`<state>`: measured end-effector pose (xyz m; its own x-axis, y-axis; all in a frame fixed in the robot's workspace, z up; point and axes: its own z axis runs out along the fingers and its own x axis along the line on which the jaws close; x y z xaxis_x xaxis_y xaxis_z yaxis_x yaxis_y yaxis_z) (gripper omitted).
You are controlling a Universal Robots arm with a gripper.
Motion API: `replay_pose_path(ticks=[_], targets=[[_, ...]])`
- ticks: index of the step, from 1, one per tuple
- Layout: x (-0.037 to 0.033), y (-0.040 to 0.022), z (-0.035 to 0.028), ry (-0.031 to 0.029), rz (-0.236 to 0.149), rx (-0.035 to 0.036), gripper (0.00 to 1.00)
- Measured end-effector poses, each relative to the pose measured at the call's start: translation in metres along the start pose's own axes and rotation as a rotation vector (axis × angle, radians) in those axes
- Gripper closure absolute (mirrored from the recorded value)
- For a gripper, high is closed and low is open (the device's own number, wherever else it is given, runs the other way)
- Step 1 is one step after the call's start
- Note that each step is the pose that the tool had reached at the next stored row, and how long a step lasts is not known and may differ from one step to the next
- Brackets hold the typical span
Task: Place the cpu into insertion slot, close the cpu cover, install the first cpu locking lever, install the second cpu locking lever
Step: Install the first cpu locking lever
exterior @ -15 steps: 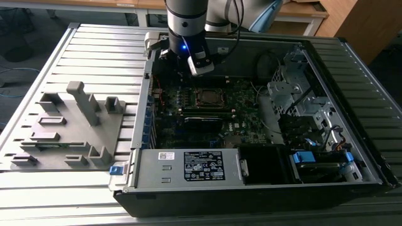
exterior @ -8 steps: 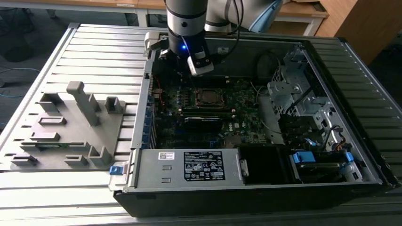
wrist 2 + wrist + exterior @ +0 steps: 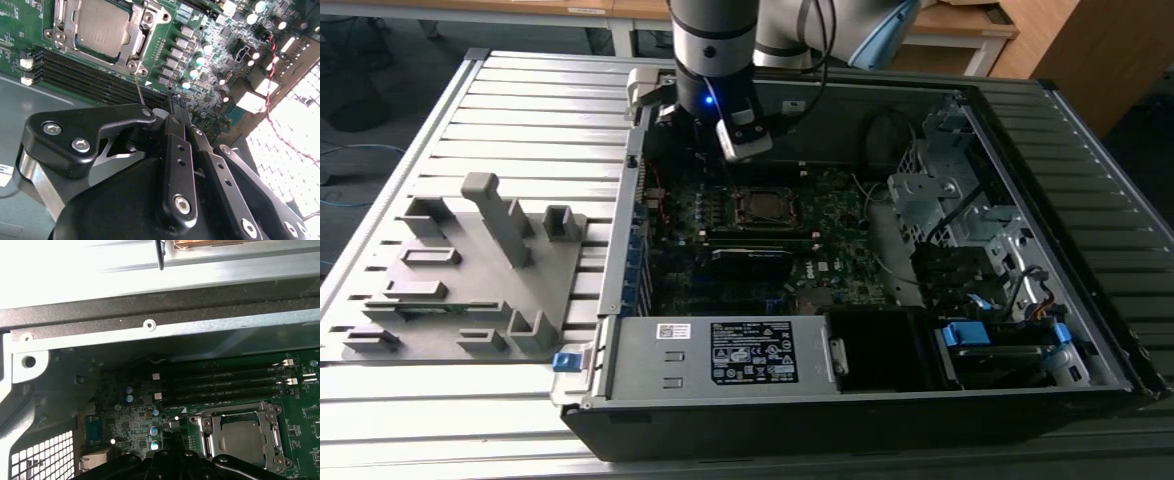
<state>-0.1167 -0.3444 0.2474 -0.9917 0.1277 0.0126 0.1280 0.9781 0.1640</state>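
1. Exterior view: a grey robot arm [image 3: 711,40] reaches down into an open black desktop computer case [image 3: 854,420], which lies on a ribbed silvery metal counter [image 3: 520,100].
2. Its jaws hang low over the green motherboard [image 3: 720,270], just beside the socket, on the side toward the case's rear wall.
3. A grey moulded plastic fixture with upright posts [image 3: 454,270] sits on the counter at the exterior view's left, well apart from the arm.
4. The small flat square cpu with a dull grey metal face [image 3: 100,25] lies seated in the insertion slot.
5. The thin square silvery metal cpu cover [image 3: 214,440] lies flat around the cpu, whose face shows through the cut-out in both wrist views.
6. In the second wrist view, a thin metal locking lever rod [image 3: 139,87] runs from the socket's corner toward the jaws; whether they touch it cannot be told.
7. The black fingertips [image 3: 175,112] are pressed together, so the jaws look closed with nothing visibly held.
8. Long black memory slots [image 3: 225,380] run beside the socket.
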Motion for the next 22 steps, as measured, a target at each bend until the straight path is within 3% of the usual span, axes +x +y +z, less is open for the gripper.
replay_pose_path(ticks=[6,22], targets=[[0.0032,-0.0004,0.0000,0.0000,0.000,0.0000,0.89],[0.0033,0.0000,-0.0024,0.0000,0.000,0.0000,0.89]])
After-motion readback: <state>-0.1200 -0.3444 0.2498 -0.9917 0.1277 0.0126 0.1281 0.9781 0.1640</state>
